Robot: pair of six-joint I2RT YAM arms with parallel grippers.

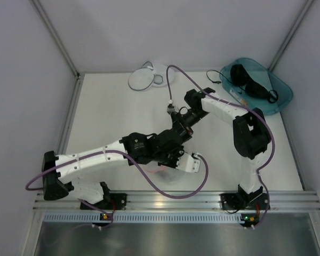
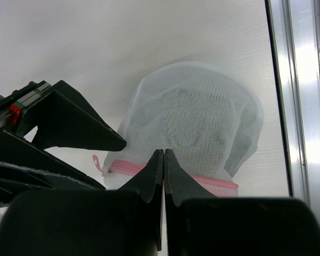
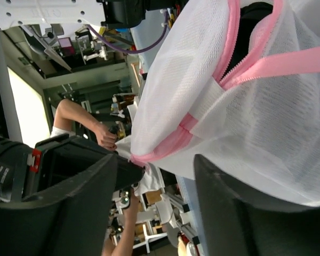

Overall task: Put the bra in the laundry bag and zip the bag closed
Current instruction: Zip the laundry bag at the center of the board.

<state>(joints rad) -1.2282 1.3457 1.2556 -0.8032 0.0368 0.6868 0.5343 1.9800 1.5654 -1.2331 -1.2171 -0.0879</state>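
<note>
left tool (image 2: 164, 160) clenched on pink-rimmed bag (image 2: 202, 117) at zip | right tool (image 3: 156, 165) released, bag just ahead

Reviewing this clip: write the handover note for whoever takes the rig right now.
The left hand is shut on the pink zip rim of the laundry bag.
The right hand is open next to the bag and grips nothing.
The bra is still in the teal basin.
Done: bag lifted, zip open partway.
Left: put the bra in the bag, then zip it closed.
A second mesh bag lies at the far edge, not in use.
</note>
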